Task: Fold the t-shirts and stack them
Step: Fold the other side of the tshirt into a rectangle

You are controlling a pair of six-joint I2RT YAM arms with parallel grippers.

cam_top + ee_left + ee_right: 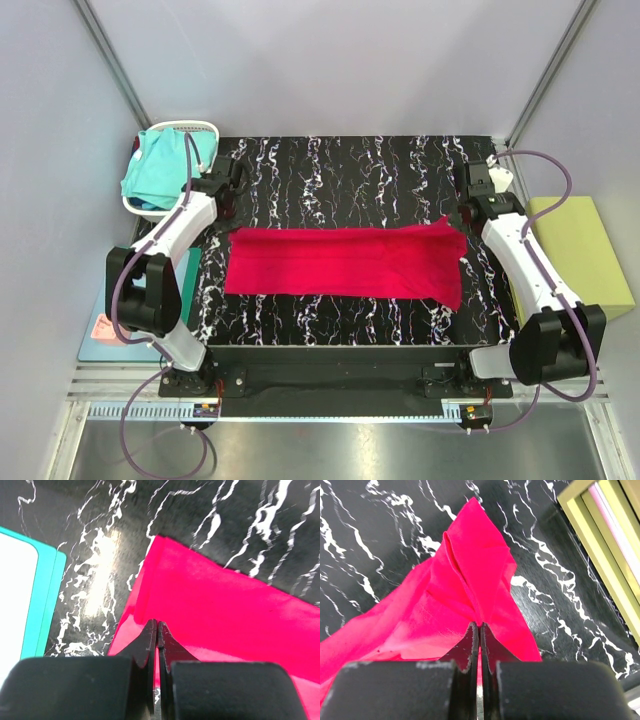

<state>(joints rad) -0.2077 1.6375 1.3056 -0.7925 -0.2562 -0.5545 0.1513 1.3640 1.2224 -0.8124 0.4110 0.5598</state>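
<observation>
Item: bench, listed near to far.

1. At the near left we found a mat (pixel 193 270), partly under the left arm, with a pink note (pixel 103 326) on it.
2. On the middle of the table (pixel 330 170) lay the red shirt (pixel 340 262), folded into a long band. Its long axis ran left to right, parallel to the near edge. The left end was square; the right end flared and rose to a peak at its far corner.
3. Off the table's right edge we noted a block (pixel 585 255), apart from the shirt.
4. The left gripper (pixel 157 625) stood at the band's far left corner, jaws pressed together on the cloth's edge.
5. The right gripper (pixel 479 625) stood at the far right corner, jaws pinching a gathered fold of red cloth.
6. Beyond the far left corner sat a basket (pixel 205 127) holding the turquoise shirt (pixel 160 165), crumpled. The left arm crossed just in front of it.
</observation>
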